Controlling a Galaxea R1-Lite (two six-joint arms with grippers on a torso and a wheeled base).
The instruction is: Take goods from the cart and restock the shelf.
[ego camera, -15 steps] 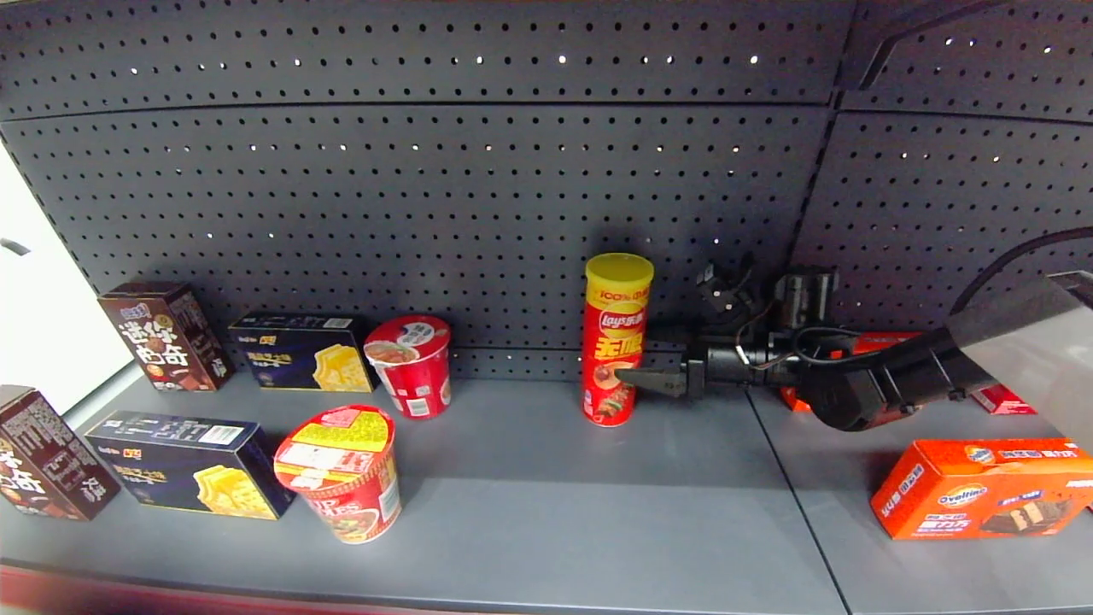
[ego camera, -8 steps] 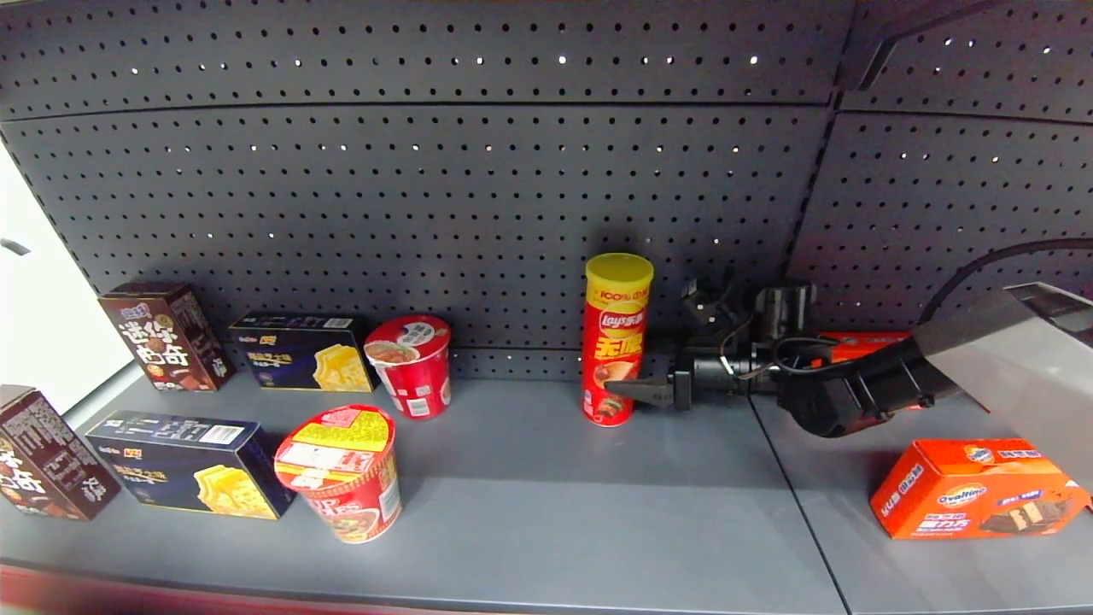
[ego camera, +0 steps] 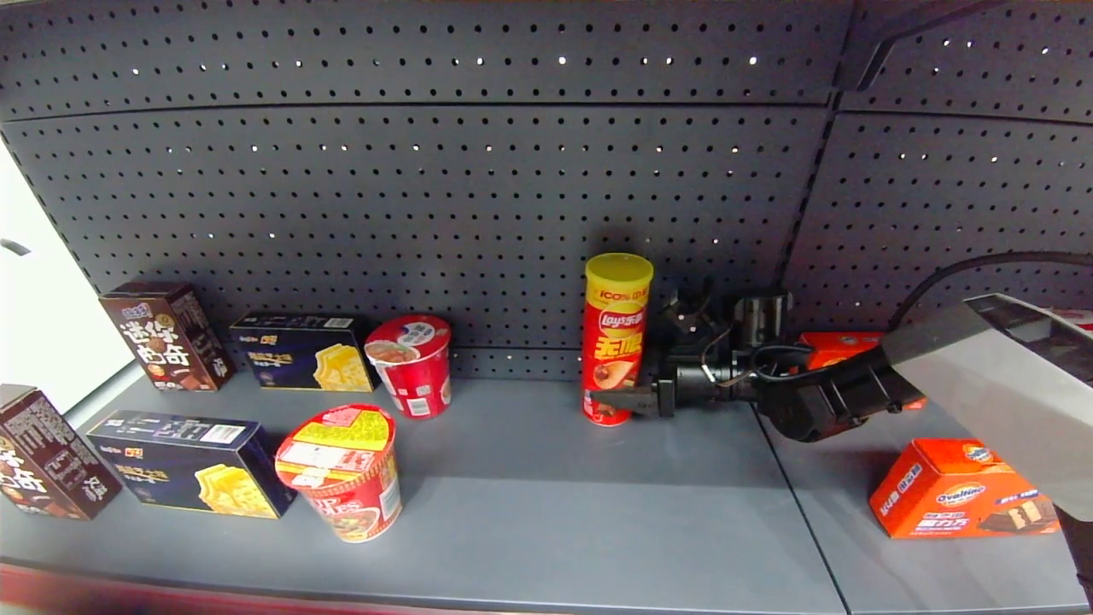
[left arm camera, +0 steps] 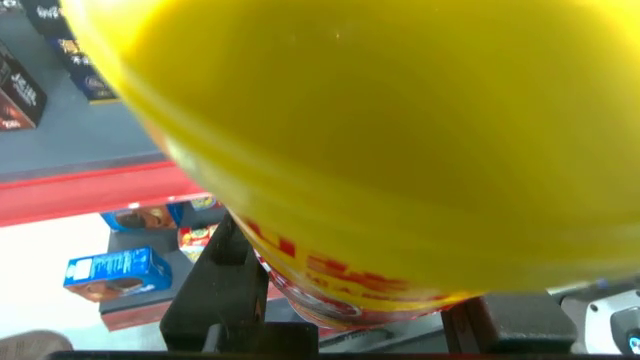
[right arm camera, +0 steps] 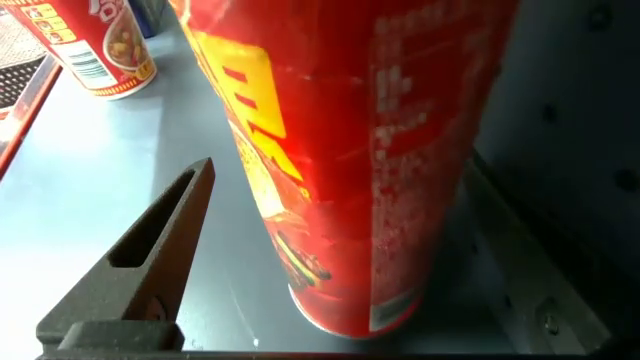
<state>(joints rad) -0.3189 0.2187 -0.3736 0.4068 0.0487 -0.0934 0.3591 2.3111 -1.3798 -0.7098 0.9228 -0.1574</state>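
Note:
A tall red chips can (ego camera: 616, 337) with a yellow lid stands upright near the pegboard at the back of the grey shelf (ego camera: 546, 504). My right gripper (ego camera: 619, 386) comes in from the right at the can's base and is open. Its near finger (right arm camera: 150, 250) lies in front of the can (right arm camera: 350, 150) with a gap between them; the far finger is hidden behind it. In the left wrist view another yellow-lidded red chips can (left arm camera: 330, 120) sits close to the camera, with my left gripper (left arm camera: 360, 312) shut on it.
Two red noodle cups (ego camera: 341, 474) (ego camera: 414, 363) and several dark boxes (ego camera: 192, 465) stand on the shelf's left part. Orange boxes (ego camera: 961, 500) lie to the right, under my right arm. Bare shelf lies in front of the can.
My right arm has moved left, bringing the gripper's fingers further along the can's base. The can on the shelf has stayed in place.

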